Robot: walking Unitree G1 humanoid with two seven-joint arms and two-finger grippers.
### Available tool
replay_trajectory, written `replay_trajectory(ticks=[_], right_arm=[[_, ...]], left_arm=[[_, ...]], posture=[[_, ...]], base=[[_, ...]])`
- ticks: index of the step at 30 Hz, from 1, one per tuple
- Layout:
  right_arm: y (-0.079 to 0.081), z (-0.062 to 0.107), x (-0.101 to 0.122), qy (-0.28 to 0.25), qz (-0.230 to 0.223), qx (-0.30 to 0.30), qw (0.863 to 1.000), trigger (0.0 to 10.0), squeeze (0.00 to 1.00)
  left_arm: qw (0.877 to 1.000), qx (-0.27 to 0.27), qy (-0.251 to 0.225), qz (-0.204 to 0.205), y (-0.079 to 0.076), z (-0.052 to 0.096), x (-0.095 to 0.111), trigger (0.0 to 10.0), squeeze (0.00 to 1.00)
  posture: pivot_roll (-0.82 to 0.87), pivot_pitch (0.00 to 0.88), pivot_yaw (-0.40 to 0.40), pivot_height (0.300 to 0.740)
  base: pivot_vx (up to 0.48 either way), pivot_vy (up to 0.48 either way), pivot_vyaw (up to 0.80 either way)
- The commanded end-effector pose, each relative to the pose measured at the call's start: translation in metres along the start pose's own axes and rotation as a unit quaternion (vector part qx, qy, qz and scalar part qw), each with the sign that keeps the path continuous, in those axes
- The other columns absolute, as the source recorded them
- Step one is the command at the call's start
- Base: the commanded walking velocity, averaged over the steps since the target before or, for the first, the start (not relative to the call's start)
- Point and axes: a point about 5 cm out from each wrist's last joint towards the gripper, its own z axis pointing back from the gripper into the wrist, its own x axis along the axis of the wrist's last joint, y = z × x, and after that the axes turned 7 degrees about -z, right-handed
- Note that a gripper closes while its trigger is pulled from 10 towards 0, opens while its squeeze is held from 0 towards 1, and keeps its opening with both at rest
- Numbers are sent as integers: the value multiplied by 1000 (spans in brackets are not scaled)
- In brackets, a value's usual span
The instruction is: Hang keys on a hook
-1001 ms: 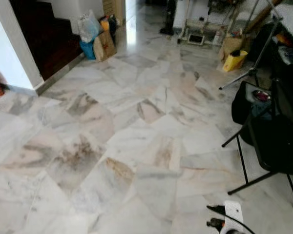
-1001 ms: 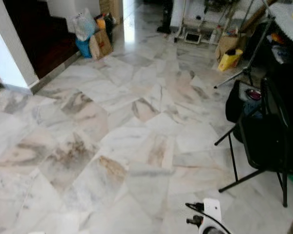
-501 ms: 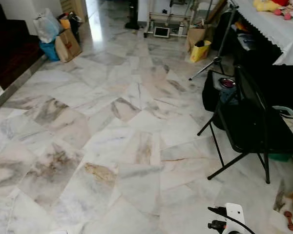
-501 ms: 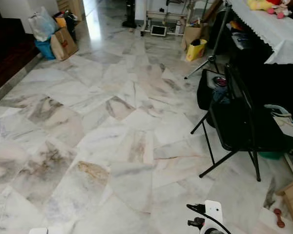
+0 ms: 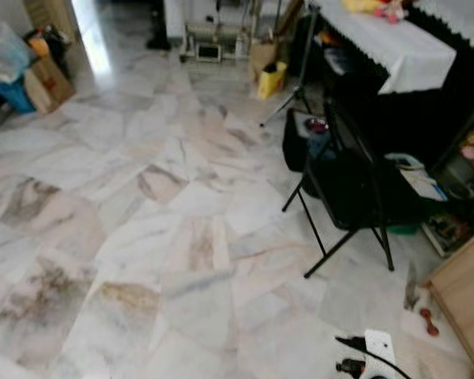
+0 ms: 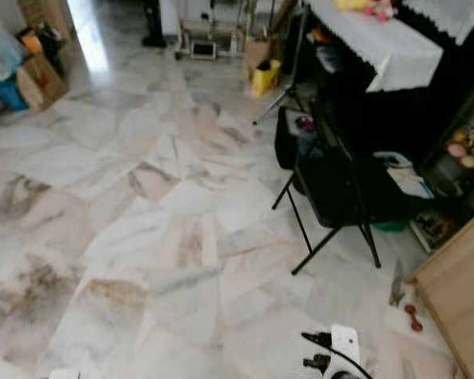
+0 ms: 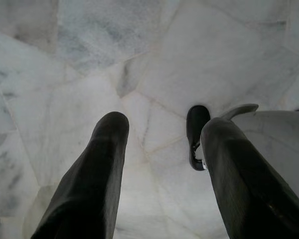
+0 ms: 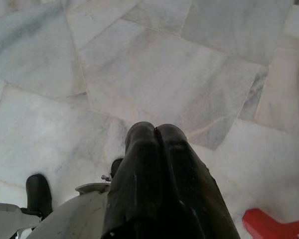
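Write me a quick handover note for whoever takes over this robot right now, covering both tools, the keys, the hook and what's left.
Left tool: fingers apart, nothing between them, hanging over the marble floor.
Right tool: fingers pressed together, no keys visible in them, also pointing at the floor.
Ahead on the right: black folding chair, table with a white cloth.
Done: nothing visible; no keys or hook can be made out.
Left: find the keys, pick them up, find the hook, hang them.

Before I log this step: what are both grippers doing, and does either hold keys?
Left gripper: open, nothing between its fingers, hanging over the floor.
Right gripper: shut, fingers pressed together, no keys to be seen in them.
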Motion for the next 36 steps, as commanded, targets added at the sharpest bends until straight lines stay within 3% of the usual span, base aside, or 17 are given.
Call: replay_trajectory(ticks=[1,8,18,22,36], right_arm=[[0,0,1,2,-3,-1,1000,10000,0],[3,-1,0,1,-6,0,1000,10000,0],[6,-2,-1,1,-11,2,1000,10000,0],[6,-2,1,0,-12,1,1000,10000,0],[7,-3,6,-3,-12,1,1000,10000,0]], left_arm=[[1000,0,6,-16,2,1,-4,10000,0],[1000,1,11,-9,3,1,-6,10000,0],[999,5,7,-43,7,1,-3,10000,0],[1000,2,8,-21,5,1,-3,10000,0],[1000,-2,-1,-19,4,-1,3,10000,0]], posture=[[57,0,-46,740],[54,0,-37,740],[46,0,-27,740],[42,0,-28,740],[53,0,-41,740]], base=[[0,0,-788],[0,-188,-783],[0,-99,-783],[0,-240,-783],[0,0,-783]])
